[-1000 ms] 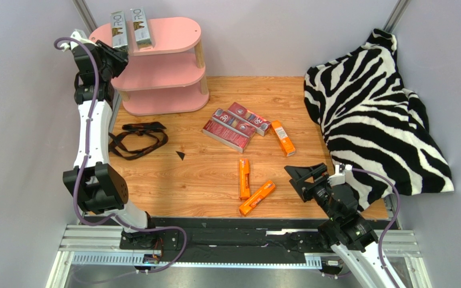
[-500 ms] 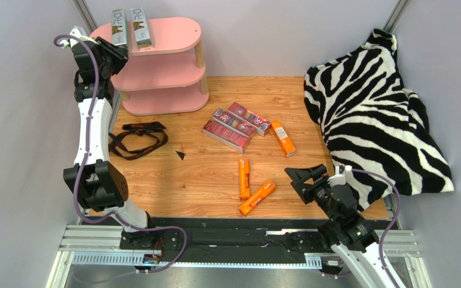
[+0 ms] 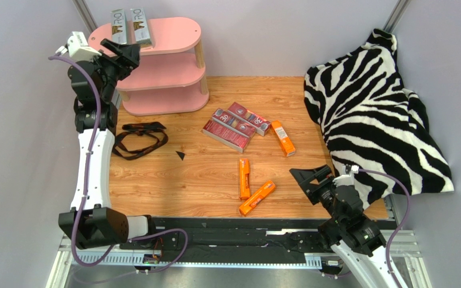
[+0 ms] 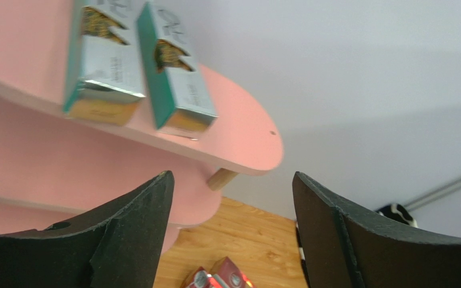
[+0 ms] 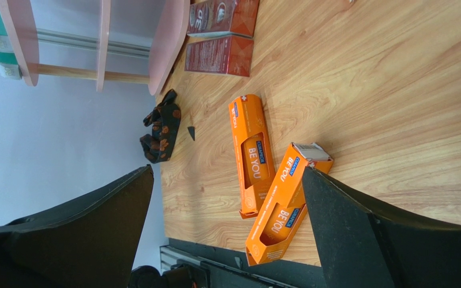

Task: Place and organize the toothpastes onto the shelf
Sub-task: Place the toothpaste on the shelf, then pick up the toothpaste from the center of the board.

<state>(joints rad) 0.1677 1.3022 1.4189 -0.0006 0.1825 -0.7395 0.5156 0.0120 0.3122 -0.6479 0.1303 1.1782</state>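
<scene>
Toothpastes [image 3: 234, 127]: three orange cartons [image 3: 244, 178] lie scattered well off the shelf [image 3: 173, 31], three dark red cartons [image 3: 248, 118] bunched nearer it, two silver-grey cartons [image 3: 141, 27], teal-sided, parallel on its top board. Your left gripper [image 3: 132, 54] and right gripper [image 3: 304, 182] gape empty.

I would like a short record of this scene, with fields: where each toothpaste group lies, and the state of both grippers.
shelf: pink, three tiers, far left
top tier: two silver-grey toothpastes, side by side
table: three dark red toothpastes close together mid-table; three orange toothpastes nearer the arms
left gripper: open, empty, beside the top tier
right gripper: open, empty, over the near right of the table
also there: black strap, zebra cloth
</scene>
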